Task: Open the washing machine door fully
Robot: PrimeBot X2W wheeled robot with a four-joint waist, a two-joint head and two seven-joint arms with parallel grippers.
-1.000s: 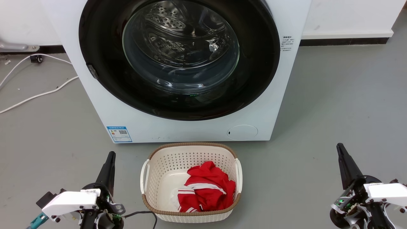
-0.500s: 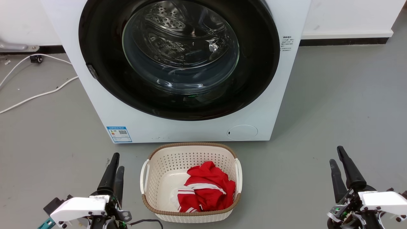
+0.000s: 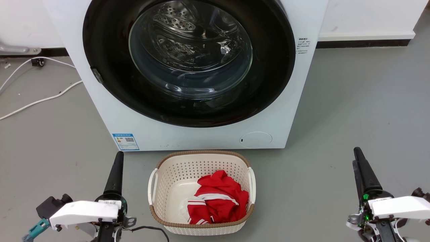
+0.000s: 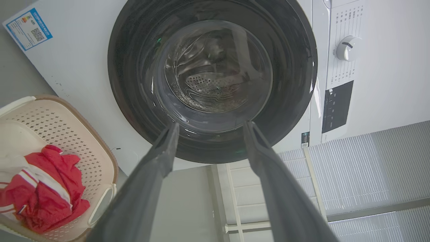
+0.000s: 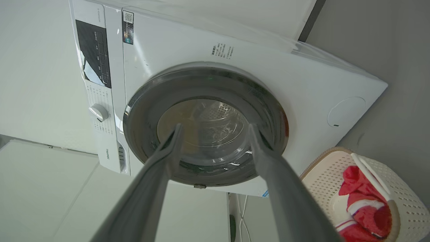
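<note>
Before the washer [image 3: 188, 137], both grippers stand idle; door [image 3: 268, 84] not yet opened.
Nothing is done so far: the door sits flush in the washer's front, facing straight out over the basket [image 3: 201, 154]; being round, it has no long axis. Left gripper [image 3: 118, 158] and right gripper [image 3: 356, 156] stand short of the washer, fingers apart, holding nothing. The whole swing remains.

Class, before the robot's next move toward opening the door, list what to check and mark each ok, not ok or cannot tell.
1. Door shut flat on the machine: ok.
2. Left end effector open: ok.
3. Right end effector open: ok.
4. Both end effectors empty and off the door: ok.
5. Basket clear of the door's swing: cannot tell.
6. Grip spot on the door's rim: cannot tell.
</note>
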